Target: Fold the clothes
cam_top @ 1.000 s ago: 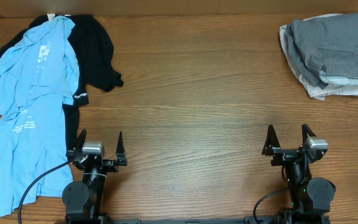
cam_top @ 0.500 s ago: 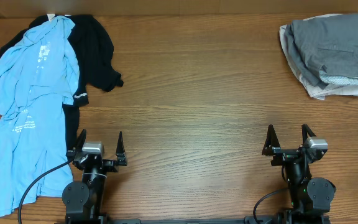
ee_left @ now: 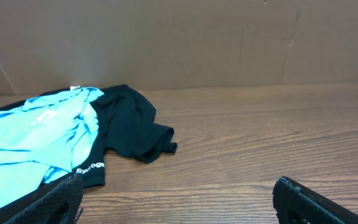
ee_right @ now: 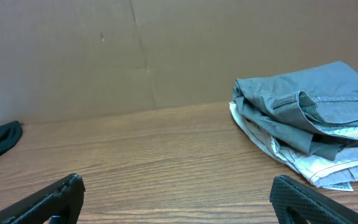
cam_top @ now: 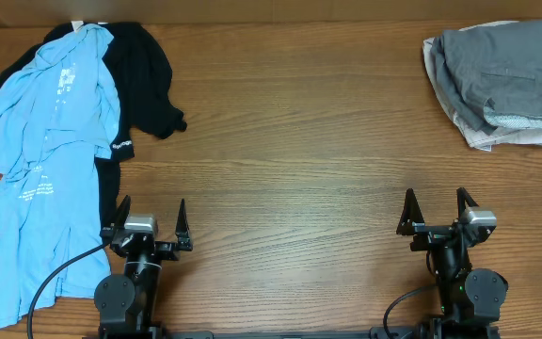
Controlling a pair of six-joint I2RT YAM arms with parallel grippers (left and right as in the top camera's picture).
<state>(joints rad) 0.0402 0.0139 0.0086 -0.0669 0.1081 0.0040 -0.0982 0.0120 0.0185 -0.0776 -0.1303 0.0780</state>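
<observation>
A light blue T-shirt (cam_top: pixel 40 160) with white lettering lies crumpled along the table's left side, partly on top of a black shirt (cam_top: pixel 144 80) with a small white logo. Both show in the left wrist view, the blue shirt (ee_left: pixel 30 134) and the black shirt (ee_left: pixel 129 127). My left gripper (cam_top: pixel 151 218) is open and empty near the front edge, just right of the blue shirt's lower part. My right gripper (cam_top: pixel 437 209) is open and empty at the front right. The jaws also show in the wrist views, left gripper (ee_left: pixel 178 202) and right gripper (ee_right: pixel 178 199).
A pile of grey and white folded clothes (cam_top: pixel 497 80) sits at the back right corner, also in the right wrist view (ee_right: pixel 309 124). A brown cardboard wall (ee_left: pixel 179 37) stands behind the table. Bare wooden tabletop (cam_top: pixel 290 141) lies between the two piles.
</observation>
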